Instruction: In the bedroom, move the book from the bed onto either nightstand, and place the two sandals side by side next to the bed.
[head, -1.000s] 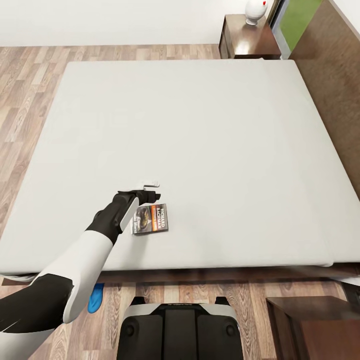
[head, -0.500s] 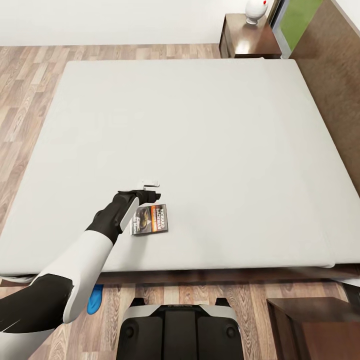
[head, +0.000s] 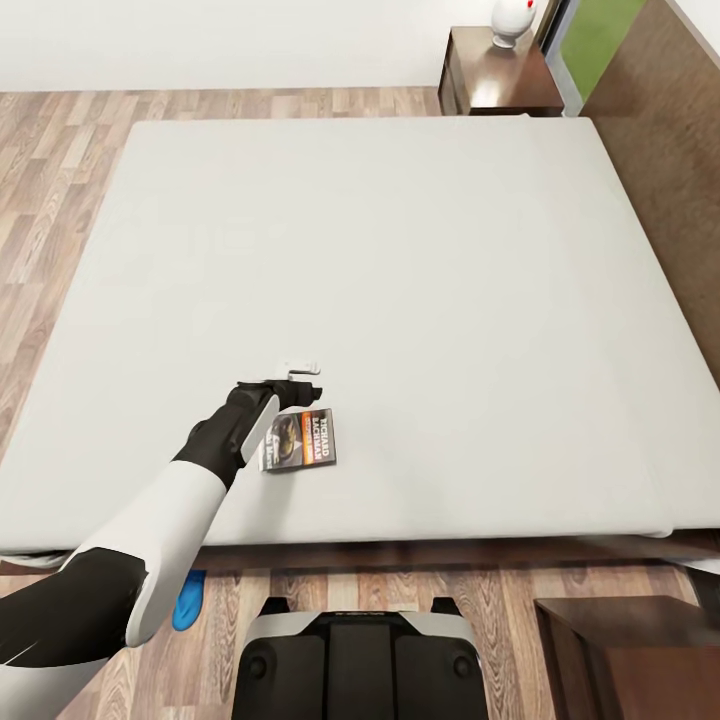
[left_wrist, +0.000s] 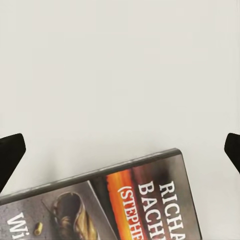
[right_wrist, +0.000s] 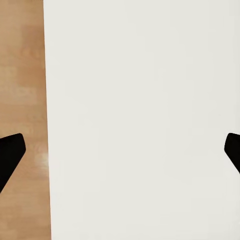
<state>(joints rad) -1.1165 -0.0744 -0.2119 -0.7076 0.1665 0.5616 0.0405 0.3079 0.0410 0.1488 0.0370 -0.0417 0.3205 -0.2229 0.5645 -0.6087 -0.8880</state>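
The paperback book (head: 299, 439) lay flat on the pale mattress of the bed (head: 420, 280) near its long side edge, with the left gripper (head: 300, 378) poised just above its far edge, jaws spread wide and holding nothing. Thin, light and slightly flexible, it probably offered little height to pinch. Judging from that, the exposed far edge (left_wrist: 95, 172) seemed the best place to take hold.
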